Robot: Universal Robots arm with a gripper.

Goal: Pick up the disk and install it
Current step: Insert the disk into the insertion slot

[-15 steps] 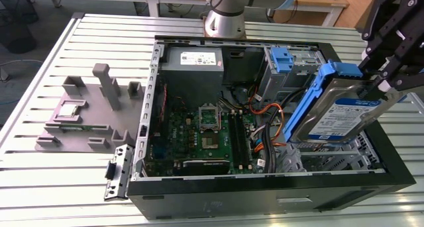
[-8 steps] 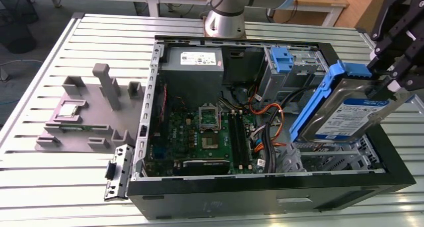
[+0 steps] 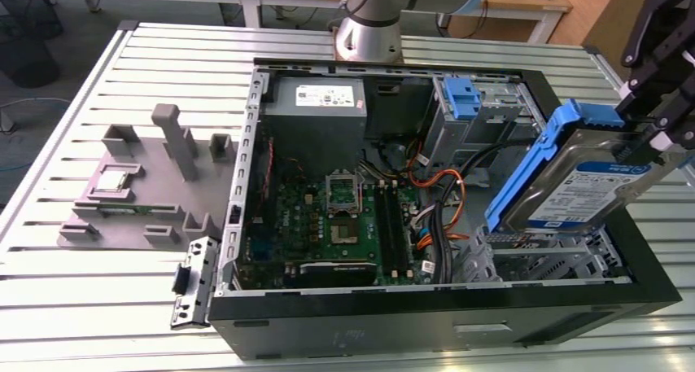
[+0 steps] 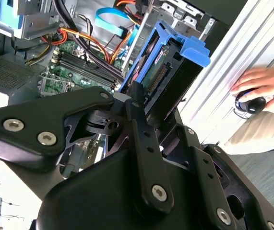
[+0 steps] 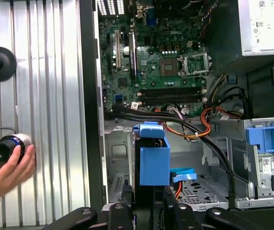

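Observation:
The disk (image 3: 581,185), a silver drive with a white-and-blue label in a blue carrier, hangs tilted over the drive cage (image 3: 543,262) at the exterior view's right end of the open computer case (image 3: 434,323). My gripper (image 3: 652,144) is shut on its upper end. In the second wrist view the black fingers (image 4: 139,103) clamp the disk (image 4: 168,67) edge-on above the case interior. In the first wrist view the disk (image 5: 153,160) sticks out end-on from the gripper (image 5: 148,203), over the empty metal bay (image 5: 120,167).
The case holds a green motherboard (image 3: 337,217), a grey power supply (image 3: 315,99), cables and another blue bracket (image 3: 461,95). A grey fixture block (image 3: 142,185) lies on the slatted table (image 3: 109,307). A person's hand (image 5: 7,167) rests on a black knob beside the case.

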